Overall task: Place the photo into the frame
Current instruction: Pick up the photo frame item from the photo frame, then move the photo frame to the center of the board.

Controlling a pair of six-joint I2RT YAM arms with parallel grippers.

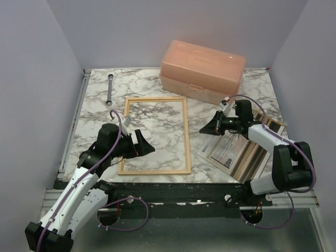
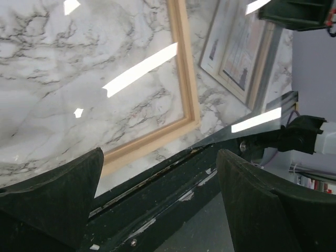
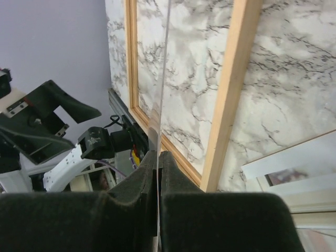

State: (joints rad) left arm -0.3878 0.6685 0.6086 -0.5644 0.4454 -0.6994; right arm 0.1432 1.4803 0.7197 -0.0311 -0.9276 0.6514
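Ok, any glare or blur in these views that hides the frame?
Left wrist: bright glare streaks lie inside and beside the frame, but its moulding is readable. Right wrist: the clear sheet shows only as a thin edge-on line in the shut right gripper. Top external: even light, no strong glare.

You are looking at a desk (image 1: 142, 84) with a glossy white marble pattern veined in grey, boxed in by plain pale lavender walls: a back wall (image 1: 131, 31), a left wall (image 1: 31, 94) and a right wall (image 1: 310, 79), all bare and evenly lit. A metal rail (image 1: 73, 121) runs along the desk's left edge and a dark strip (image 1: 173, 190) closes its near edge. In your left wrist view, bright bars of light (image 2: 139, 69) lie reflected over the veined pattern.
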